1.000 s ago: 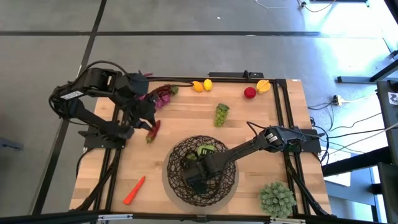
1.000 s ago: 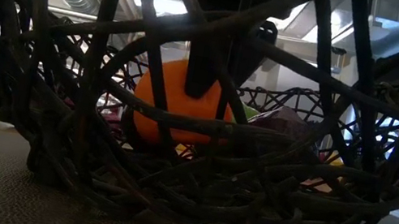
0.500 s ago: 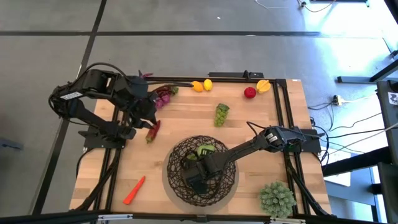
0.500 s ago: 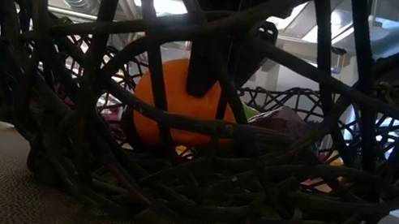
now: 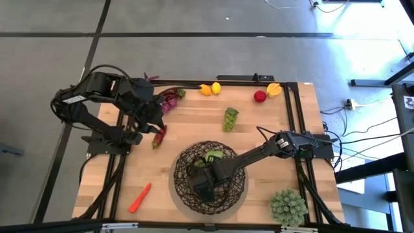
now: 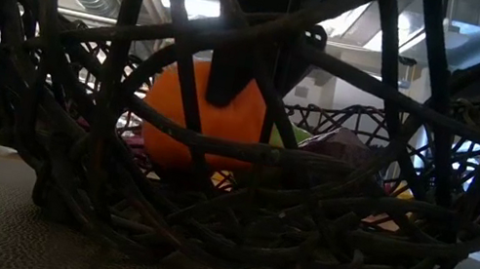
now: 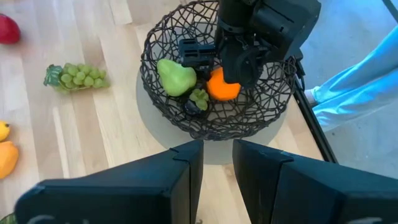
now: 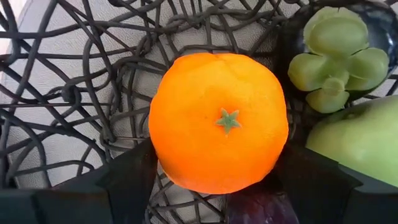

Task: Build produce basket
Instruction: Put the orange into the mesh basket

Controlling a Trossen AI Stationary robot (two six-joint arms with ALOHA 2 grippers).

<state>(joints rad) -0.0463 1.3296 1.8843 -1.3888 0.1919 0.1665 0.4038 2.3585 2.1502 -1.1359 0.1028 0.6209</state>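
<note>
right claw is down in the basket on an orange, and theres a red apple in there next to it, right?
Not quite: the fruit beside the orange in the basket is a green pear, not a red apple, as the left wrist view shows. The right claw is indeed down in the basket, its fingers either side of the orange.

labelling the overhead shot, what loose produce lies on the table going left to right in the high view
carrot → red pepper → purple radishes → lemons → green grapes → red apple → yellow-orange piece
</note>
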